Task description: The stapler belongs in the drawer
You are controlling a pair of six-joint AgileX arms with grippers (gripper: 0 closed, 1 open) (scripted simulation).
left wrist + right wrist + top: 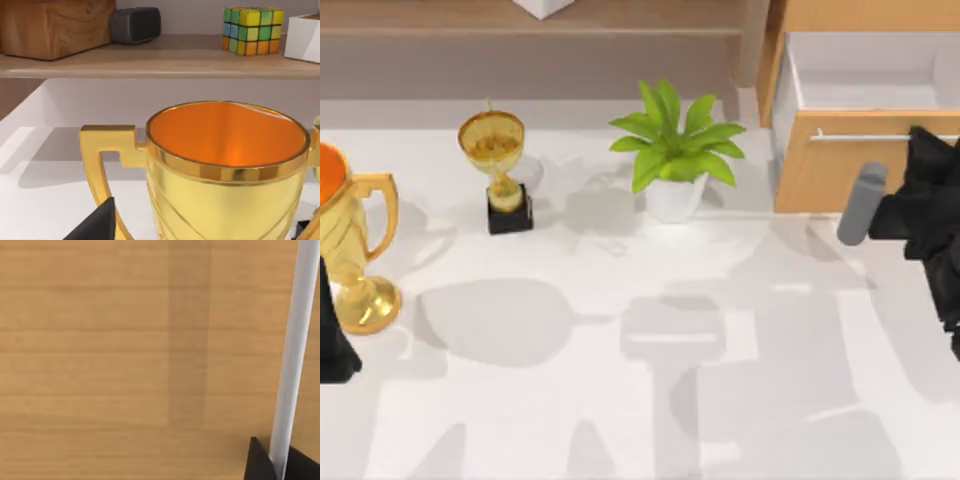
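- My right gripper (274, 462) is at the drawer (850, 170), fingers clamped on the handle (295, 350); the drawer is pulled out.
- Risk: fingers slipping off that thin bar.
- I see no stapler anywhere.
- Left gripper (95, 225) parked by the big trophy (350, 250); I cannot tell its fingers.
- White table (620, 400), plant (675, 150) left of the drawer.

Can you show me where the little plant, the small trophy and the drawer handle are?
Potted plant (674, 150): top view, on its green leaves.
Small trophy (492, 140): top view, on its gold cup.
Drawer handle (860, 136): top view, on the silver bar.
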